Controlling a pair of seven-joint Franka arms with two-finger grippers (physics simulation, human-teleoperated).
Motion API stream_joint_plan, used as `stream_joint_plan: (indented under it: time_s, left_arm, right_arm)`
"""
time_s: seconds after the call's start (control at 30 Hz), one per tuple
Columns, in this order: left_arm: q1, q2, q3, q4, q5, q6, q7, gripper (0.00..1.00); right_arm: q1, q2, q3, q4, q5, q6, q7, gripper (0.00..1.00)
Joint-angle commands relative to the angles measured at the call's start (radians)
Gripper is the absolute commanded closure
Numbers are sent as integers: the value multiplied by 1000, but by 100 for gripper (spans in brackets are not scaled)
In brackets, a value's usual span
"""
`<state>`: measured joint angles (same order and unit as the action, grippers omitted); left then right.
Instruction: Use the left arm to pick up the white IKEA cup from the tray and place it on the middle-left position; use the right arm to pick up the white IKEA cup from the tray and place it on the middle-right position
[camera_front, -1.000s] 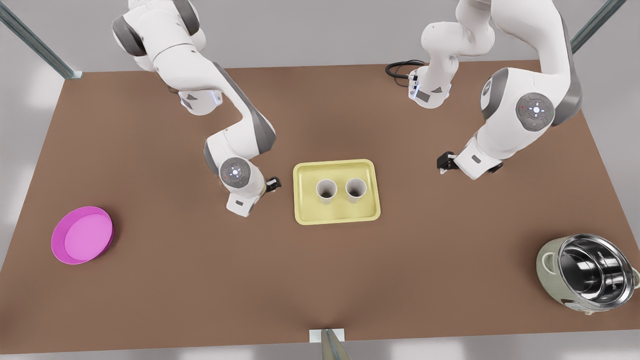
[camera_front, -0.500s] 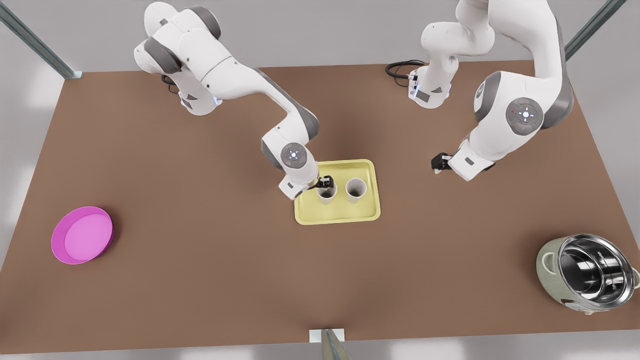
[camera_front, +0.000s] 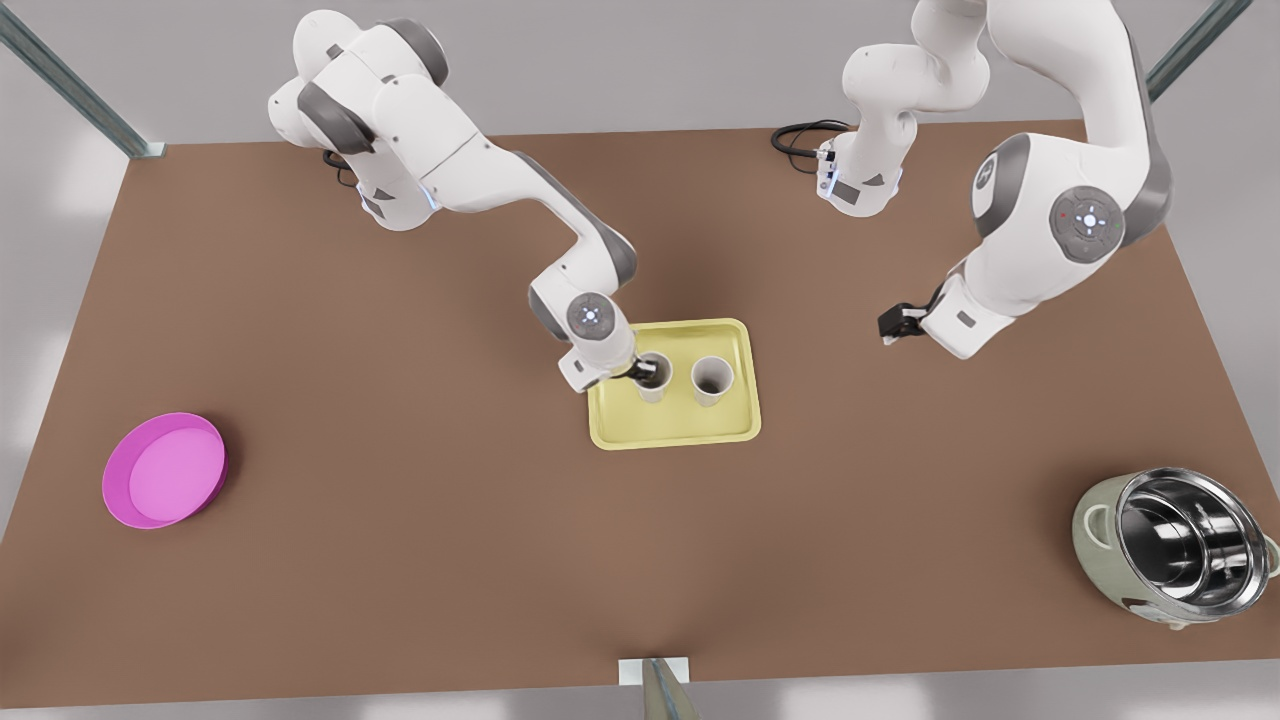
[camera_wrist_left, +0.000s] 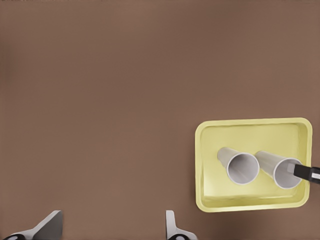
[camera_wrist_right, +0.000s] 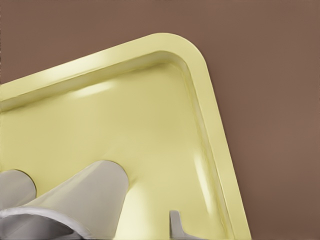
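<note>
Two white cups stand upright side by side on the pale yellow tray (camera_front: 673, 428). My right gripper (camera_front: 645, 372) comes in from the front view's left and sits at the rim of the cup (camera_front: 655, 385) on that side, open, with the cup wall (camera_wrist_right: 85, 195) beside one fingertip (camera_wrist_right: 175, 225). The other cup (camera_front: 711, 380) stands free. My left gripper (camera_front: 886, 327) hangs open above bare table on the front view's right, well away from the tray (camera_wrist_left: 250, 135). Its wrist view shows both cups (camera_wrist_left: 240, 165) (camera_wrist_left: 280, 170) from afar.
A round magenta dish (camera_front: 165, 470) lies near the table's edge on the front view's left. A pale green pot with a steel inside (camera_front: 1180, 545) stands at the front view's lower right. A black cable (camera_front: 800, 135) lies at the far edge.
My right gripper swung from beside the tray onto the cup's rim, then sank a little lower. My left gripper drifted slightly toward the front view's right.
</note>
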<state>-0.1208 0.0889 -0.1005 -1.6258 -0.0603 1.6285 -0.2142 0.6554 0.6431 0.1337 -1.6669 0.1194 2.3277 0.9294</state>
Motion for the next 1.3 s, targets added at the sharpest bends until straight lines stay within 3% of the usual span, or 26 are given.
stream_joint_plan:
  time_s: [0.0,0.13,0.23,0.3,0.47,0.6,0.83,0.9,1.03,1.1,1.13,1.17,1.27]
  left_arm:
    - [-2,-1,-1,1,8,14,-24,0]
    - [-5,-8,-5,4,10,8,-27,0]
    - [-8,-12,-10,4,10,5,-39,0]
    - [-8,-15,-12,4,11,5,-40,0]
    - [-17,-21,-19,1,11,-6,-42,0]
    - [-66,-15,-19,0,40,-6,-83,0]
    - [-109,-3,-19,1,34,-7,-125,0]
    - [-283,132,-21,93,46,8,-329,0]
    - [-402,261,-21,172,39,195,-478,0]
    - [-425,305,-21,172,40,292,-559,0]
    - [-422,324,-19,176,42,306,-556,0]
    - [-421,338,-18,173,51,327,-551,0]
    - [-327,377,-5,150,68,333,-418,0]
  right_arm:
    - [0,-2,-2,1,-1,13,138,56]
    - [0,0,-2,3,-3,13,124,81]
    - [-36,-26,-14,4,-3,-8,117,83]
    - [-129,-109,-14,4,3,-142,9,97]
    - [-480,-218,-14,9,-3,-376,-512,98]
    - [-764,-148,-22,29,-162,-329,-1138,97]
    - [-816,-74,-25,27,-175,-242,-1244,97]
    - [-816,-63,-25,27,-175,-243,-1248,96]
    - [-816,-17,-25,30,-175,-243,-1285,95]
    - [-816,-5,-25,32,-176,-242,-1287,87]
    - [-816,0,-25,32,-175,-243,-1285,40]
    - [-818,9,-25,45,-173,-243,-1284,8]
    - [-818,6,-26,62,-170,-249,-1282,0]
